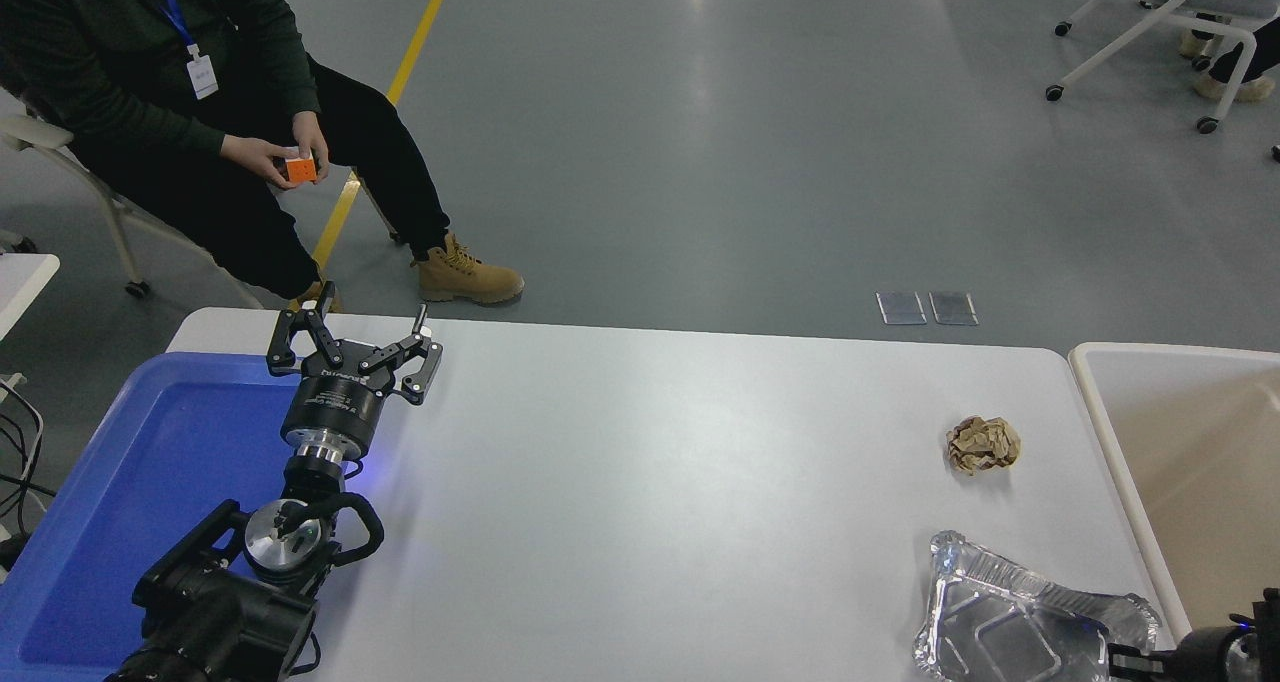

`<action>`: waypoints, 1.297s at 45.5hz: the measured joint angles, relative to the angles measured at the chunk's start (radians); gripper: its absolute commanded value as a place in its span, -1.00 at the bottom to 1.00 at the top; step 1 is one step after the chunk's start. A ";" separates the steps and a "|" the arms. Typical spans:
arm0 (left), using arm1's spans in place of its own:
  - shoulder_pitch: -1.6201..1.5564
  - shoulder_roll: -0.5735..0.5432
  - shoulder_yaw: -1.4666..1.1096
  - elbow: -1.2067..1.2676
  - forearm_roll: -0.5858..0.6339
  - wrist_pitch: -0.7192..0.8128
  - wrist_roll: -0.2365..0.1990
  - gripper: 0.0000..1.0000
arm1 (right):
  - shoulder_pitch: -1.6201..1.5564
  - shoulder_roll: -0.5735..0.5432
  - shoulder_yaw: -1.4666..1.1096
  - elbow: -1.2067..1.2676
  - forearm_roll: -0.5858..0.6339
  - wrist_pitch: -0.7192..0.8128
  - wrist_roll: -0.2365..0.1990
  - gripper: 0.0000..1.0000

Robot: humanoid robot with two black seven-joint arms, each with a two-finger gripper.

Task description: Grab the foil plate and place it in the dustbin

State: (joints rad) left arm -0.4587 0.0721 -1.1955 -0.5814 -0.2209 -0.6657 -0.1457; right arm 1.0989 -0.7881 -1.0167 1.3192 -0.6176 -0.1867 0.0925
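Right claw (1112,660) at foil plate (1010,622) beside dustbin (1120,462).

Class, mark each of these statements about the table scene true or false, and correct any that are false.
1. The foil plate lies on the white table, outside the dustbin. True.
2. The crumpled brown paper ball sits inside the blue tray. False: it lies on the table's right part, just beyond the foil plate.
3. The left gripper is open over the blue tray's far right edge. True.
4. The dustbin stands at the table's left end. False: it is at the right end; the blue tray is on the left.
5. The right gripper has lifted the foil plate clear of the table. False: the plate rests on the table, with the gripper low at its near right edge.
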 measured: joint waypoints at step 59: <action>0.000 0.000 0.004 0.000 0.001 0.000 0.000 0.98 | 1.133 -0.566 -0.082 0.072 -0.481 0.904 0.000 -1.00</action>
State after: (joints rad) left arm -0.4586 0.0721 -1.1919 -0.5815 -0.2198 -0.6657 -0.1457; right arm 2.2320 -1.3544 -1.0984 1.3916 -1.0989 0.7168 0.0925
